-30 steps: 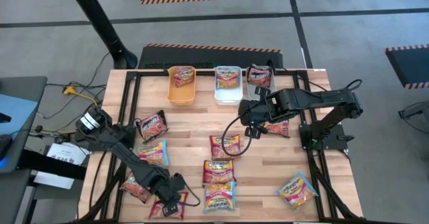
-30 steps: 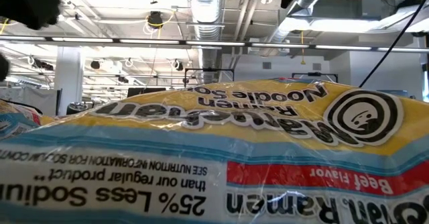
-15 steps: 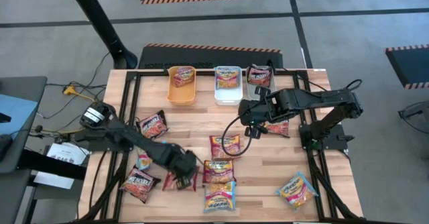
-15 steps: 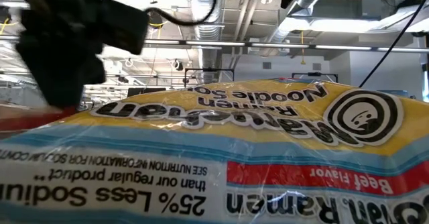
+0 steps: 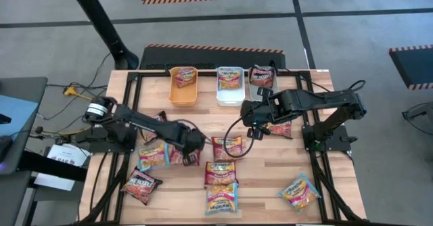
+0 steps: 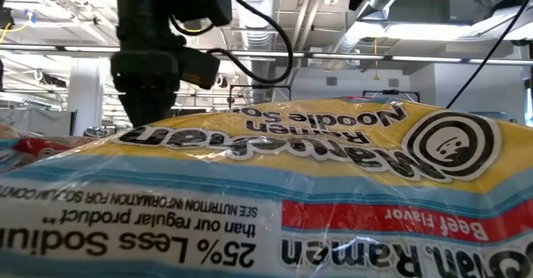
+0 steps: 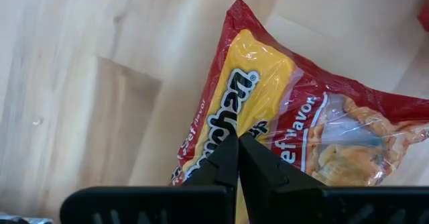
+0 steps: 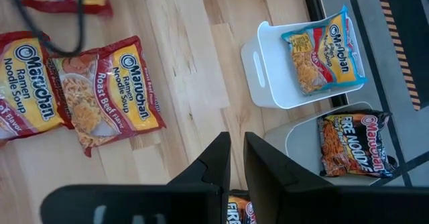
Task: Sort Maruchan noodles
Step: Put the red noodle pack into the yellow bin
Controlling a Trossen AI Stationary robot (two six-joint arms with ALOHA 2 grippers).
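The left tool is pinched tight on a red and yellow crinkly plastic noodle packet, holding it over the middle of the wooden bench. The right tool waits near the white plastic bin, its fingers a little apart and holding nothing.

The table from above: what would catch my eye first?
Bright ramen packets lie scattered over the wooden table, and three small bins at its far edge each hold one. The left end effector, shut, carries a red packet over the middle, while the right end effector waits near the bins.
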